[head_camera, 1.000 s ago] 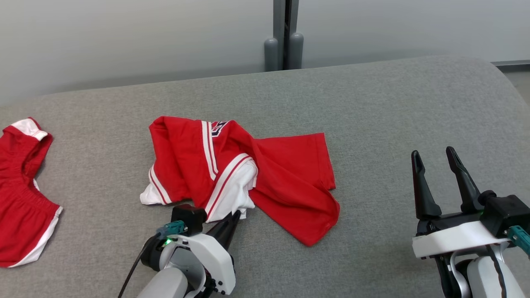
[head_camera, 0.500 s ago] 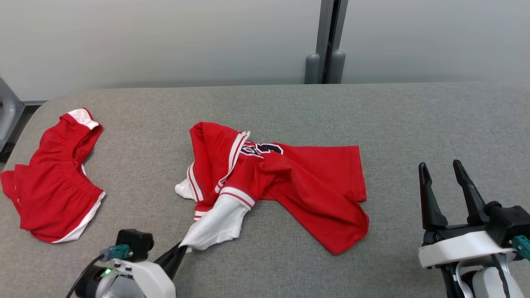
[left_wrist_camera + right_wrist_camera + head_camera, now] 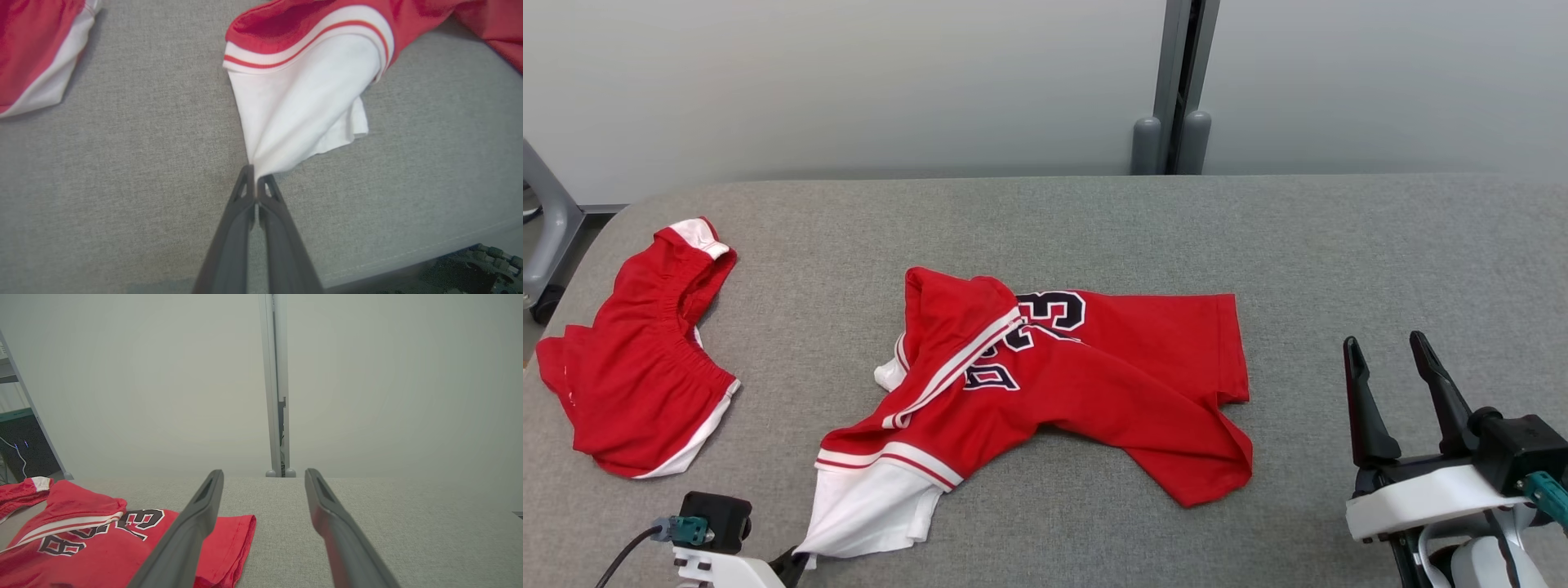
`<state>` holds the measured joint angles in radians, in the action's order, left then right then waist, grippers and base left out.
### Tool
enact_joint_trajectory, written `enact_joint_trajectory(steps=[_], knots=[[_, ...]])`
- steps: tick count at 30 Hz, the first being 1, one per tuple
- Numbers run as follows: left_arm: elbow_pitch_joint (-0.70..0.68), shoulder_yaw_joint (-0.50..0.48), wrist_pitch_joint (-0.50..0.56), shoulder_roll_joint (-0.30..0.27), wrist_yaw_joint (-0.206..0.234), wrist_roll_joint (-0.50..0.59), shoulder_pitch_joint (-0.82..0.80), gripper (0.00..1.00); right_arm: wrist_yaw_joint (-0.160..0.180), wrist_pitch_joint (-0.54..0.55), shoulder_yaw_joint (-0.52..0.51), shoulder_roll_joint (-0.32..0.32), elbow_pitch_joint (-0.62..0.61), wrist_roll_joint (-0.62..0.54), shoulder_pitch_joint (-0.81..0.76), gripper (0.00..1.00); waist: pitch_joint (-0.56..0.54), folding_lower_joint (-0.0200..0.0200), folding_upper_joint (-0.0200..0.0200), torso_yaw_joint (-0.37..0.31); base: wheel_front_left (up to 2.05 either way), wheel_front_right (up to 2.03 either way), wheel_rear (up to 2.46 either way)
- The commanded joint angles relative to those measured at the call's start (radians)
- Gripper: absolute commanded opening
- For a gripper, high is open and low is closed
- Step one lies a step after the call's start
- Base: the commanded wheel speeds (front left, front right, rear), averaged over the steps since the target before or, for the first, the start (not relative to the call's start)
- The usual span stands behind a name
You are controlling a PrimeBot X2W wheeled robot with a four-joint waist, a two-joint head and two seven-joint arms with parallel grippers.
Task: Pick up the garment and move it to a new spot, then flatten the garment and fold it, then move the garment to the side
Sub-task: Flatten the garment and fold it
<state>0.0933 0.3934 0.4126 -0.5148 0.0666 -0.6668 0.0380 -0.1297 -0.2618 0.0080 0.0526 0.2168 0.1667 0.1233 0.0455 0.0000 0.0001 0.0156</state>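
The garment (image 3: 1078, 384) is a red jersey with white trim and dark numbers, lying crumpled mid-table. Its white sleeve (image 3: 870, 510) stretches toward the near left corner. My left gripper (image 3: 796, 559) is shut on the tip of that sleeve (image 3: 302, 102) at the bottom edge of the head view; in the left wrist view the closed gripper (image 3: 256, 179) pinches the white cloth. My right gripper (image 3: 1384, 347) stands open at the lower right, apart from the jersey (image 3: 102, 539), nothing between its fingers (image 3: 204, 506).
Red shorts (image 3: 637, 376) with white trim lie at the table's left end, also in the left wrist view as red shorts (image 3: 36, 53). The grey padded table (image 3: 1339, 261) stretches right of the jersey. A grey post (image 3: 1176, 90) stands behind the far edge.
My left gripper has pulled the white sleeve toward the near left, drawing the jersey out so its numbers show. The head camera has also shifted. The right gripper stays open in place.
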Motion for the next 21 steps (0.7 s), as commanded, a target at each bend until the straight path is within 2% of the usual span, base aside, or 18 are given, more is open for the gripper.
enact_joint_trajectory(steps=[1,3,5,6,11,15,21], knots=[[0.0,-0.005,-0.004,0.0,0.006,0.002,0.001,0.0,-0.002,-0.005,-0.001,0.007,0.005,-0.001,0.004,1.0,0.001,0.0,-0.0001,-0.001,0.0,0.0,0.0],[0.01,-0.007,-0.015,-0.011,0.024,0.025,-0.002,0.0,-0.002,-0.005,-0.001,0.007,0.007,0.0,0.006,1.0,0.002,0.0,-0.0001,-0.004,0.0,0.0,0.0],[0.013,-0.005,-0.024,-0.002,0.029,0.025,-0.002,0.49,-0.002,-0.005,-0.003,0.008,0.009,0.0,0.007,1.0,0.003,0.0,-0.0001,-0.005,0.0,0.0,0.0],[0.014,-0.004,-0.028,0.001,0.03,0.026,-0.003,0.99,-0.002,-0.005,-0.003,0.008,0.01,0.0,0.008,1.0,0.003,0.0,-0.0001,-0.005,0.0,0.0,0.0],[0.018,0.003,-0.038,0.005,0.035,0.038,-0.007,1.0,-0.002,-0.005,-0.002,0.012,0.013,0.001,0.007,1.0,0.003,0.0,-0.0001,-0.003,0.0,0.0,0.0],[0.0,-0.021,-0.068,-0.008,0.064,0.048,0.001,1.0,-0.002,-0.005,-0.002,0.015,0.015,0.001,0.002,1.0,0.002,0.0,-0.0001,0.002,0.0,0.0,0.0],[-0.072,-0.073,-0.197,-0.014,0.115,0.097,-0.007,1.0,-0.002,-0.005,0.005,0.02,0.016,0.001,-0.003,1.0,-0.002,0.0,-0.0001,0.009,0.0,0.0,0.0]])
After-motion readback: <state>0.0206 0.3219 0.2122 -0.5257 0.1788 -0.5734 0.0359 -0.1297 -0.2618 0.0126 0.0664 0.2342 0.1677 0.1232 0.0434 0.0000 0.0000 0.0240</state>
